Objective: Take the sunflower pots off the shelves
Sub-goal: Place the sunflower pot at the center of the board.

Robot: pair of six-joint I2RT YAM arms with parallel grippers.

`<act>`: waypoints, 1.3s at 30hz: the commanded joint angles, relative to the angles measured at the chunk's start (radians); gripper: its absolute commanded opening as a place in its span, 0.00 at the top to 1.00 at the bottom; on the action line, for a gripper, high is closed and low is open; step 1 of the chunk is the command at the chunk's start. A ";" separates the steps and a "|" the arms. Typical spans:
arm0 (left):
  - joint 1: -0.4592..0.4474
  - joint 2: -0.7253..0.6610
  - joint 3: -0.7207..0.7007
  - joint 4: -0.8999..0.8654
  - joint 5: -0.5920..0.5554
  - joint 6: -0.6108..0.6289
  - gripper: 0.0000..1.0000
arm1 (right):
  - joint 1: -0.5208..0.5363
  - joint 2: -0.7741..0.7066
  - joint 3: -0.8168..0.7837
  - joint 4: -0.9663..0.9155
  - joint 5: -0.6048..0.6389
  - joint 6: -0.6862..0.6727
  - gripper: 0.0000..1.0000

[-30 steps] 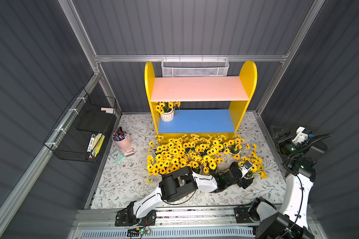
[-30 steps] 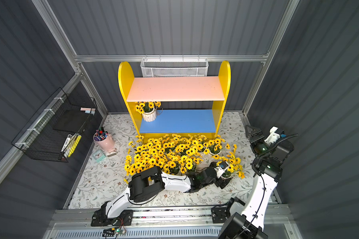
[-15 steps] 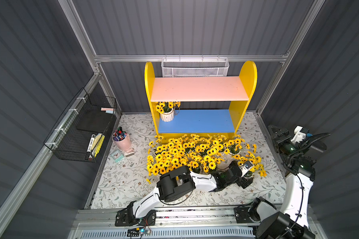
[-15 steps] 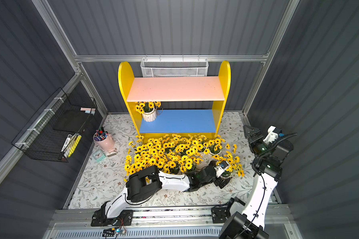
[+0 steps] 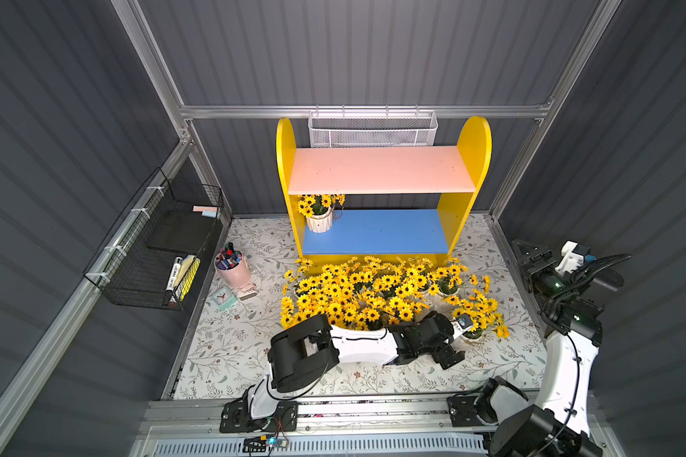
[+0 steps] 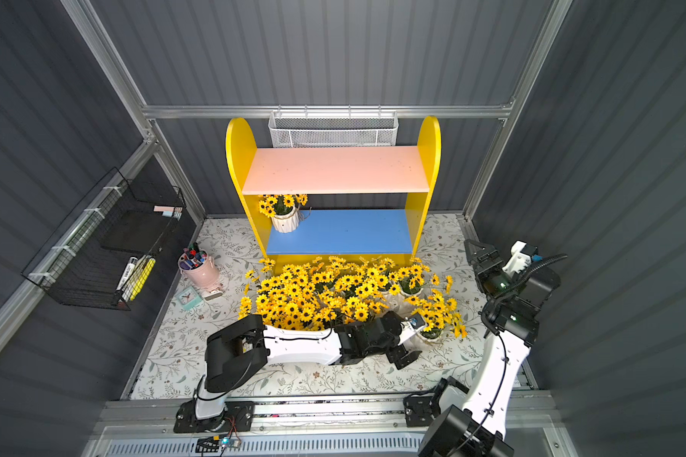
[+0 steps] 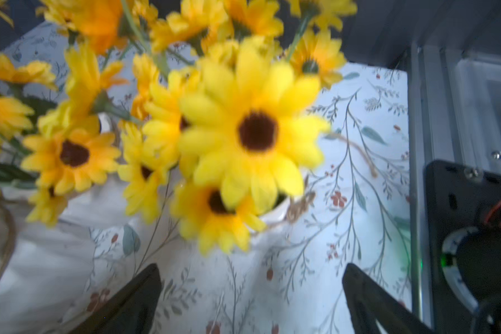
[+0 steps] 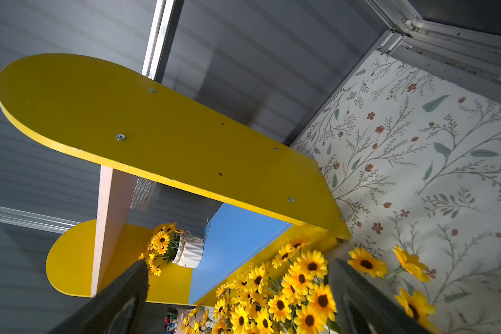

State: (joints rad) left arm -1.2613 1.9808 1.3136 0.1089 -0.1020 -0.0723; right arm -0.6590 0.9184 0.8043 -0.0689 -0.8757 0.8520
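Left gripper (image 7: 250, 277) wide, empty, seemingly clear of sunflower pot (image 7: 255, 133), right gripper (image 8: 237, 270) wide, empty

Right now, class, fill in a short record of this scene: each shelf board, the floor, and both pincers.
Upper board: pink board, bare
Lower board: blue board, one sunflower pot at its left end
Floor: the other pots crowded on the floral cloth before the shelves
Left pincer: open, empty, low beside the floor pots
Right pincer: open, empty, raised, facing the shelves
Left to do: one pot
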 commanded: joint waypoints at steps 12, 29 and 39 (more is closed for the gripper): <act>0.165 -0.550 0.088 -0.518 -0.231 0.143 0.01 | 0.317 -0.027 0.118 -0.171 0.104 -0.189 0.01; 0.736 -0.350 0.132 -0.475 -0.344 -0.182 0.01 | 0.871 0.060 0.104 -0.071 0.368 -0.291 0.01; 0.801 -0.133 0.359 -0.538 -0.435 -0.277 0.01 | 0.871 0.073 0.100 -0.065 0.419 -0.325 0.01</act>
State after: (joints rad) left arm -0.4820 1.8183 1.5970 -0.4088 -0.4931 -0.3077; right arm 0.2066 0.9905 0.9005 -0.1619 -0.4885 0.5522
